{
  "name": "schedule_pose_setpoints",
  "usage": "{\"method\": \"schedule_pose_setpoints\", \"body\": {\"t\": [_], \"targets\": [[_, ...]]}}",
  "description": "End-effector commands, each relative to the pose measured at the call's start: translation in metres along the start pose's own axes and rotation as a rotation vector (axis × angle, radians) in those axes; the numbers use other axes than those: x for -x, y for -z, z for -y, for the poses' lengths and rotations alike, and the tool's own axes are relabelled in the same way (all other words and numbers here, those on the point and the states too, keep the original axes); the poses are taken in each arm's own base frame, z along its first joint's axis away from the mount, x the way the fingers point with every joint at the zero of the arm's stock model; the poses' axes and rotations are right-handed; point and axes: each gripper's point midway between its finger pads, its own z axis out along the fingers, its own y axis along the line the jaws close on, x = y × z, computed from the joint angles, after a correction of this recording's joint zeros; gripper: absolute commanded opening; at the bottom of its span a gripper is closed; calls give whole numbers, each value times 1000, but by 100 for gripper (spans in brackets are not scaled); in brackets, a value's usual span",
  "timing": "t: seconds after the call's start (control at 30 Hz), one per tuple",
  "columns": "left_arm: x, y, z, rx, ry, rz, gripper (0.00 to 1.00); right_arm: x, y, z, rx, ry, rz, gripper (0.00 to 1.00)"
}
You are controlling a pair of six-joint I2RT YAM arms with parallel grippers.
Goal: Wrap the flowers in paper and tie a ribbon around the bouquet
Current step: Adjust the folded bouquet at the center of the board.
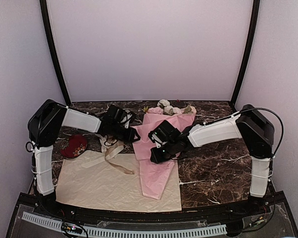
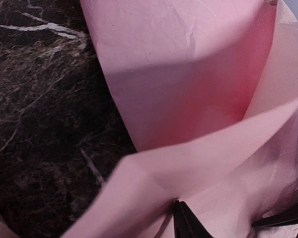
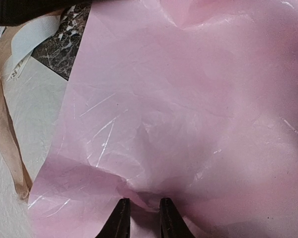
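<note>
Top external view: the bouquet (image 1: 156, 171) is lying on the marble table (image 1: 213, 168). Its narrow tip is pointing toward my bases and resting over the cream-beige sheet (image 1: 94, 186), and the rose heads (image 1: 170, 108) are showing at the wide far end. My right gripper (image 3: 141, 201) is standing narrow at mid-cone, its fingers (image 3: 120, 220) parted on the pink paper (image 3: 198, 109). My left gripper (image 2: 216, 218) is sitting at the cone's upper left edge with jaws parted and a fold of the pink paper lying in the gap. The tan ribbon (image 3: 4, 134) is trailing loose across the cream-beige sheet, just left of the cone and apart from both grippers. A paler white ribbon (image 3: 27, 39) is lying beyond it on the table, and a dark red object (image 1: 73, 147) is sitting beside my left arm.
</note>
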Motion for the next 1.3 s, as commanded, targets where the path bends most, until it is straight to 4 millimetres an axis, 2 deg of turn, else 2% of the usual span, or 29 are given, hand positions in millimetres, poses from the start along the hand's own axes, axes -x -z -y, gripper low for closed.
{"method": "schedule_pose_setpoints", "body": {"t": [0.0, 0.17, 0.23, 0.3, 0.33, 0.43, 0.5, 0.57, 0.8, 0.93, 1.03, 1.13, 1.2, 1.23, 1.27], "targets": [[51, 54, 4, 97, -73, 119, 43, -11, -6, 6, -4, -34, -28, 21], [77, 109, 1, 243, -98, 207, 46, -11, -6, 1, 21, -51, -23, 21], [76, 124, 10, 241, -102, 225, 45, -10, -6, -2, 37, -57, -19, 22], [65, 127, 31, 200, -127, 221, 41, -8, -5, -5, 47, -57, -13, 22], [57, 124, 40, 166, -134, 210, 39, -7, -5, -6, 50, -57, -9, 22], [19, 97, 77, 13, -151, 123, 38, -6, -5, -8, 58, -55, -4, 22], [3, 78, 83, -38, -123, 60, 37, -5, -4, -9, 64, -54, -1, 22], [-7, 58, 81, -70, -87, 29, 35, -5, -3, -9, 64, -51, 3, 22], [-32, 12, 68, -83, -48, -100, 35, 1, 8, -17, 81, -31, 33, 22], [-50, 4, 55, -47, -31, -162, 33, 13, 24, -24, 85, -3, 61, 22], [-60, 3, 49, -37, -19, -182, 32, 25, 48, -33, 115, -6, 94, 24], [-66, 3, 41, -34, 6, -196, 30, 32, 77, -31, 115, -65, 114, 36], [-67, 4, 40, -43, 17, -199, 30, 28, 95, -14, 96, -156, 119, 52], [-67, 4, 40, -47, 17, -198, 30, 10, 95, 4, 72, -219, 91, 61], [-67, 3, 39, -49, 19, -196, 30, 7, 103, 15, 77, -283, 99, 69]]}}
